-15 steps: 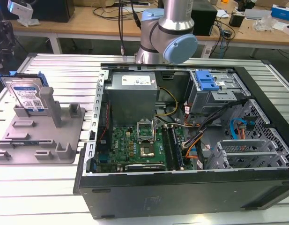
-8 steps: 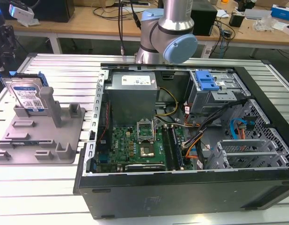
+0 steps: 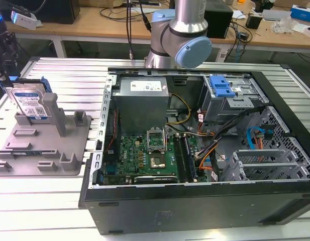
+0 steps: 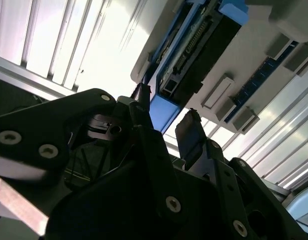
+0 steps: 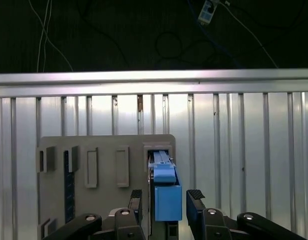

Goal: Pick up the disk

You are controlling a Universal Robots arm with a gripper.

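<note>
Exterior view high, wide; both wrist views v. close; all share disk (image 3: 31, 103) (image 4: 193, 60) (image 5: 167, 195).

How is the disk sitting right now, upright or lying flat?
Upright, slightly tilted: the disk stands on edge in the grey fixture, label side showing.

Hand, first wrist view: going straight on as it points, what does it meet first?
Likely the disk: its blue-railed edge sits between the hand's open fingers, which would pass either side until the palm meets it or the tips reach the grey fixture. Depth is unclear.
</note>
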